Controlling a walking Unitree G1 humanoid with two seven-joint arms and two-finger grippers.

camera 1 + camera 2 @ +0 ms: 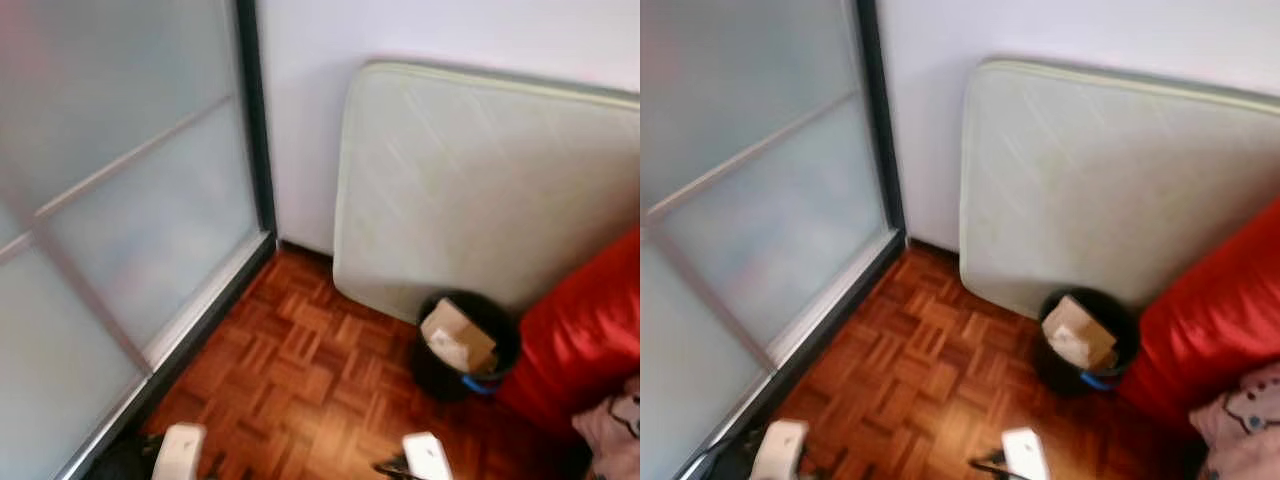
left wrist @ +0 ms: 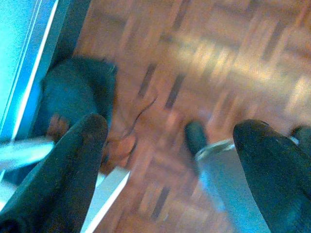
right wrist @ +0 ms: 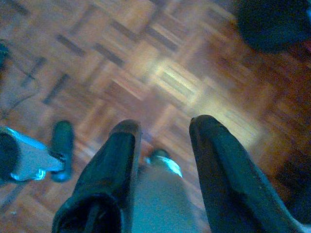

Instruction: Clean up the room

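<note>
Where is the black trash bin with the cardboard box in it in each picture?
Left eye view: the black trash bin stands lower right on the parquet floor, before the leaning mattress.
Right eye view: the bin again stands lower right, beside the red sofa.
Left wrist view: too blurred to tell.
Right wrist view: a dark round shape in the far corner is probably it.
Shared landmark: the parquet floor.

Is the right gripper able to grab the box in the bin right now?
Probably not yet. The right gripper hangs low, open, pointing at bare floor. The box sits in the bin ahead by the mattress, with nothing between.
</note>
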